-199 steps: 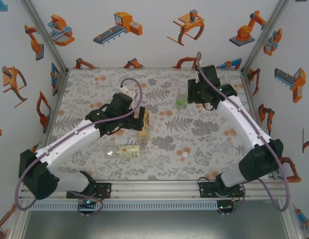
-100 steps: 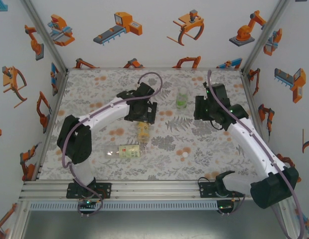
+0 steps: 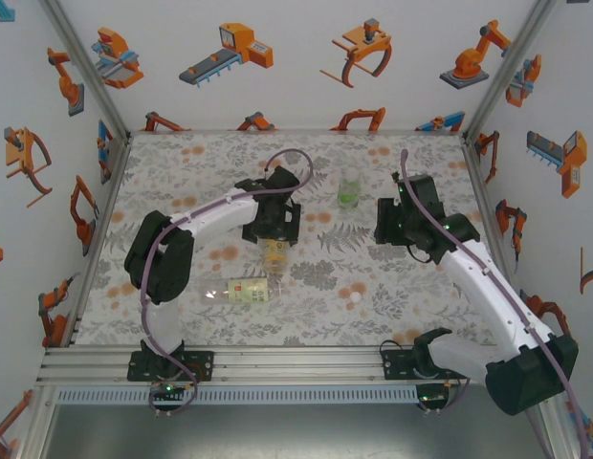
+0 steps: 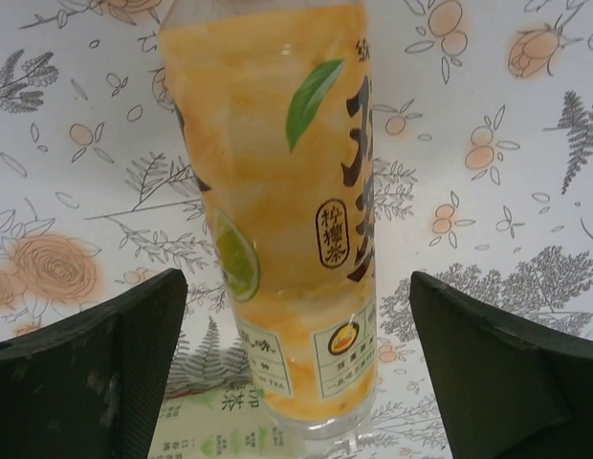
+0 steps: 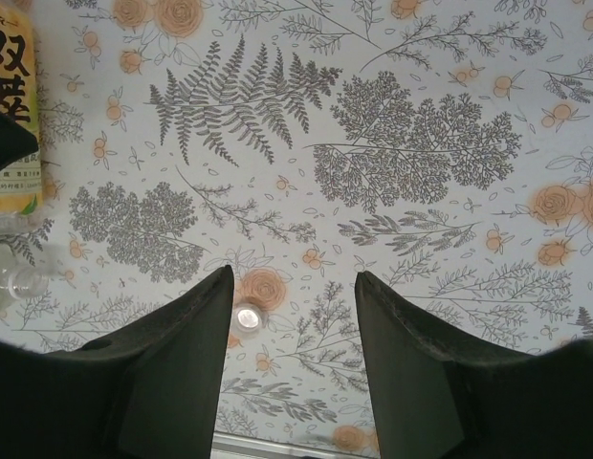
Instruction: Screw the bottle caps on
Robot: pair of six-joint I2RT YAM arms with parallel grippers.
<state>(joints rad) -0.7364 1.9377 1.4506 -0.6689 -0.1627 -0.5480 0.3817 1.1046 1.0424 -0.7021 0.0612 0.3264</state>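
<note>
The yellow-orange bottle (image 3: pixel 274 254) lies on the floral table, and in the left wrist view this bottle (image 4: pixel 277 191) runs between my left gripper's (image 4: pixel 296 373) open fingers (image 4: pixel 105 373), with a gap on each side. From above, the left gripper (image 3: pixel 271 222) hangs over the bottle's far end. A clear bottle with a pale label (image 3: pixel 241 290) lies just nearer. The green-labelled bottle (image 3: pixel 348 191) stands upright at the back. A white cap (image 3: pixel 355 297) rests on the table; in the right wrist view the cap (image 5: pixel 247 316) sits beside the left finger of my open, empty right gripper (image 5: pixel 295 363).
The right gripper (image 3: pixel 390 228) hovers right of centre, away from the green bottle. White walls with orange robot pictures close in three sides. An aluminium rail (image 3: pixel 296 363) with both arm bases runs along the near edge.
The left arm came down over the yellow-orange bottle. The right arm pulled back from beside the green bottle toward the near right.
</note>
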